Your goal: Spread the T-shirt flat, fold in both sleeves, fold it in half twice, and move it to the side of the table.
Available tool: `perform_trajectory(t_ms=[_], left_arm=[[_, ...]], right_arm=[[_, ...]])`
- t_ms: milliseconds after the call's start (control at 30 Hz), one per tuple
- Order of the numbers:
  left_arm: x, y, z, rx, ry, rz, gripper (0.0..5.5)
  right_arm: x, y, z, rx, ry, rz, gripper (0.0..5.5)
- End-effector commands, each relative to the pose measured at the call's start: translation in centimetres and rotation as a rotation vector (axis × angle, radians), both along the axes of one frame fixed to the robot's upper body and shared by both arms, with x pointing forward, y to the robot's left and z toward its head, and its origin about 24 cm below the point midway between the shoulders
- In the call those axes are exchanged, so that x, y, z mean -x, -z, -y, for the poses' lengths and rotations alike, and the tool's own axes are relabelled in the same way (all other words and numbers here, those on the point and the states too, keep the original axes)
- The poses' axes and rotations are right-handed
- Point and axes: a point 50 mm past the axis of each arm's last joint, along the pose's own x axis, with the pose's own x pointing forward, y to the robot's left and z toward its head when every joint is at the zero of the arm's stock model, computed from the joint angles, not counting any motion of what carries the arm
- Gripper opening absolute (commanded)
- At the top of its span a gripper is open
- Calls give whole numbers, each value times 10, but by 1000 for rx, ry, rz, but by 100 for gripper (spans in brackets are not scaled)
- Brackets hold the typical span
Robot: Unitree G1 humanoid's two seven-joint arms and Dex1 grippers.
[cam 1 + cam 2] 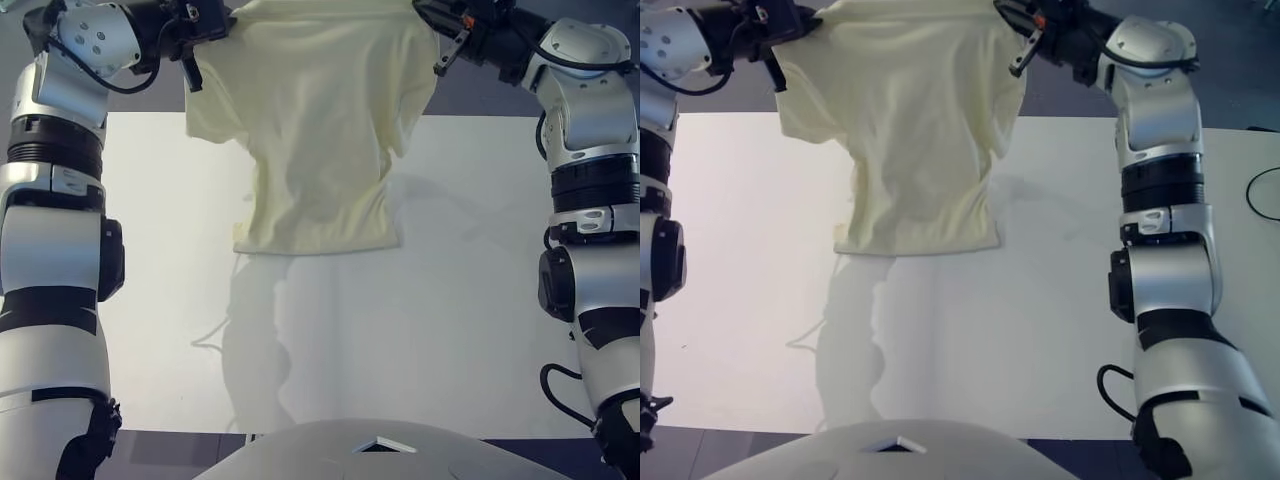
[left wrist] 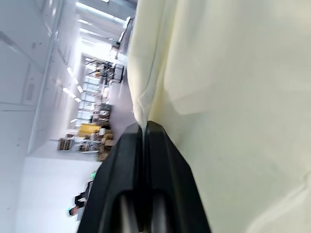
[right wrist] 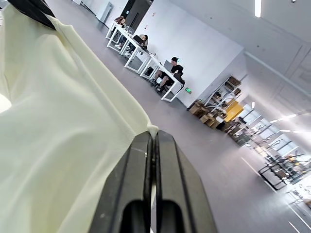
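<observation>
A pale yellow T-shirt [image 1: 310, 130] hangs in the air above the far half of the white table [image 1: 420, 330], held by its two shoulders. Its hem [image 1: 315, 240] just reaches the table top, and one short sleeve [image 1: 210, 110] droops on the left. My left gripper [image 1: 208, 22] is shut on the shirt's left shoulder, and my right gripper [image 1: 428, 14] is shut on the right shoulder. In the left wrist view the black fingers [image 2: 146, 160] pinch the cloth edge [image 2: 228, 97]. The right wrist view shows its fingers [image 3: 153, 165] pressed together on the fabric [image 3: 63, 126].
The white table spreads wide below the shirt, with bare surface toward me and to both sides. A black cable [image 1: 1262, 200] lies at the table's far right edge. Grey floor lies beyond the table's far edge.
</observation>
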Motion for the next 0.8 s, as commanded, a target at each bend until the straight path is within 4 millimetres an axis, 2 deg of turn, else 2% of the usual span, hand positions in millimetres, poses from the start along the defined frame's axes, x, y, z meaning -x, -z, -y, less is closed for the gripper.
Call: perform_trajectory(t_ms=[33, 300, 433, 667, 800], left_arm=[[-7, -6, 6, -40, -48, 82, 1], [-18, -13, 23, -88, -130, 227, 1], [-19, -20, 24, -98, -162, 294, 1], [-13, -42, 23, -102, -144, 409, 1], [-7, -42, 23, -118, -59, 432, 1]], right_arm=[[-7, -12, 0, 14, 47, 62, 0], [-19, -18, 8, 48, 177, 134, 0], [-23, -24, 5, 45, 215, 173, 0], [-18, -49, 5, 15, 226, 291, 0], [-11, -46, 7, 48, 167, 295, 0]])
